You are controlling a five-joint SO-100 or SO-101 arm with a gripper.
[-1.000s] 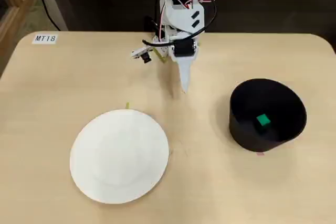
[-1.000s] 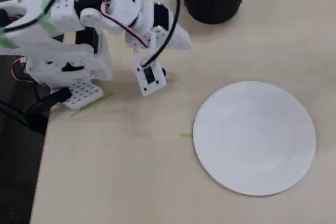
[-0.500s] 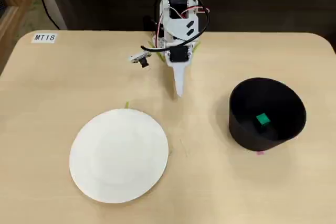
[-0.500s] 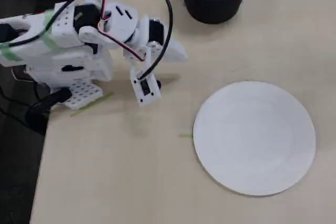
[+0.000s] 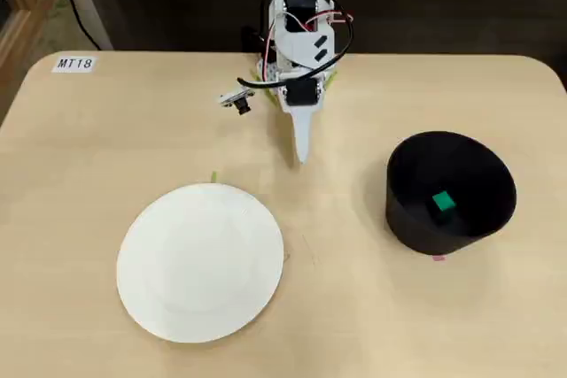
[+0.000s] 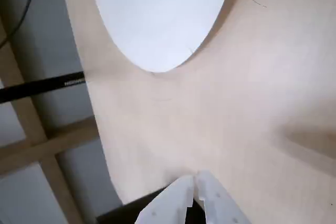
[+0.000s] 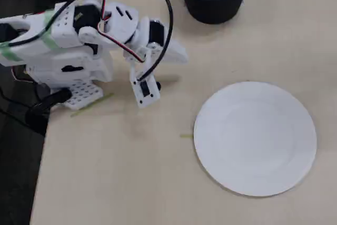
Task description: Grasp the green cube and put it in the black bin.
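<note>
white label (image 5: 75, 65) reading "MT18", stuck on table (image 5: 106, 148) corner

Green cube (image 5: 443, 203) lying inside the black bin (image 5: 403, 210), on its floor. Left of the bin and well apart, gripper (image 5: 301, 153) pointing down over bare table (image 5: 372, 307), fingers together, empty. Farther left of the bin, white plate (image 5: 201, 262) flat on the wood.

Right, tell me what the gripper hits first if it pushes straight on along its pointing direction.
Most likely the bare table. In a fixed view the shut gripper points between the white plate and the black bin, missing both; depth is uncertain.
</note>
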